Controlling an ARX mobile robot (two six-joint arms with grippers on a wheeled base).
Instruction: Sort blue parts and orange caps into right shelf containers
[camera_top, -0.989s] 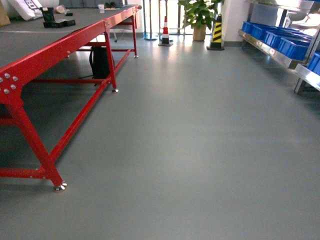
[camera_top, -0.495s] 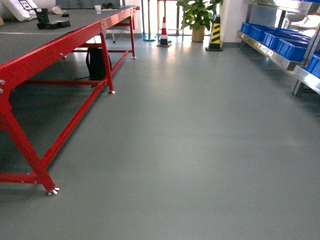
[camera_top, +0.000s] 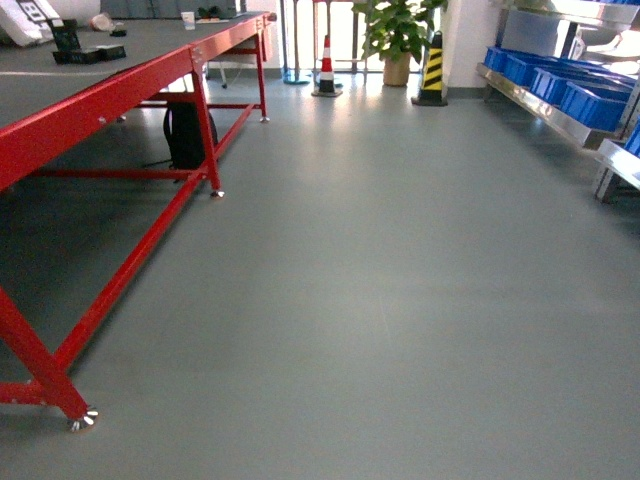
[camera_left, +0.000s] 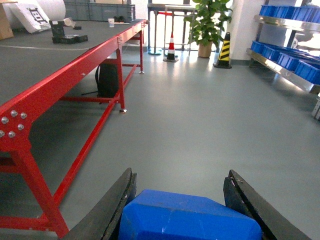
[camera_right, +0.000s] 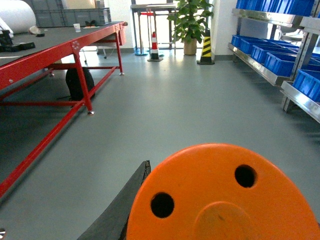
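Left wrist view shows my left gripper closed on a blue part, the block filling the gap between both dark fingers. On the right wrist view my right gripper carries an orange cap, its holed flat top facing the lens; I see only one finger beside it, but the cap sits firm against that finger, so I judge the grip closed on it.

Both loads are in hand, so the step now is the carry. Head view gives me open grey floor, the red-framed table along my left, and the right shelf containers on their metal shelf far ahead to the right, well apart from me.

To do this well, I keep both jaws clamped with steady pressure and hold the arms quiet while the base rolls. I should steer right toward the shelf, staying away from the table legs and short of the striped cone and the potted plant. I square up to the crates before reaching, then let go only once each piece hangs over its proper bin.
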